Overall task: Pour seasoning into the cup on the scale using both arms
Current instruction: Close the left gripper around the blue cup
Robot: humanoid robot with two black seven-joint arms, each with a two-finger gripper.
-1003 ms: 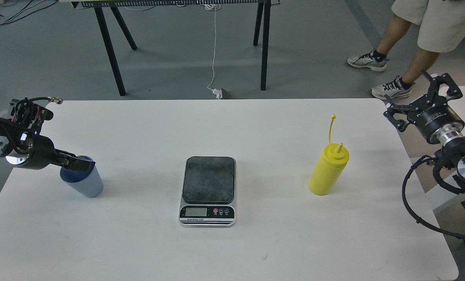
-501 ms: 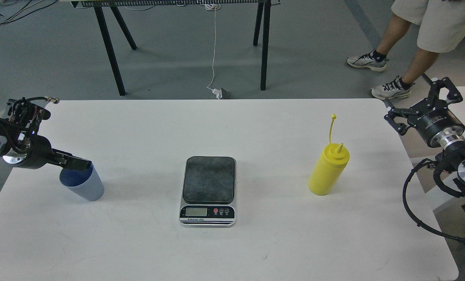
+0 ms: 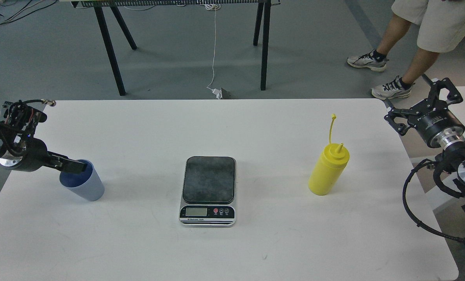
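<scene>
One tapered plastic cup [image 3: 84, 185], upright beside flat scale [image 3: 208, 190].

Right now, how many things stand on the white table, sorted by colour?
Yellow: 1, the bottle
Light blue: 1, the cup
Dark grey and silver: 1, the scale
Total: 3

Our left gripper [image 3: 74, 167] reaches over the rim of the blue cup [image 3: 84, 183], which stands on the white table [image 3: 232, 249]. The scale [image 3: 208, 190] sits centre, the yellow bottle [image 3: 328, 169] upright to its right. Our right gripper [image 3: 419, 99], fingers spread, hangs beyond the table's right edge.
</scene>
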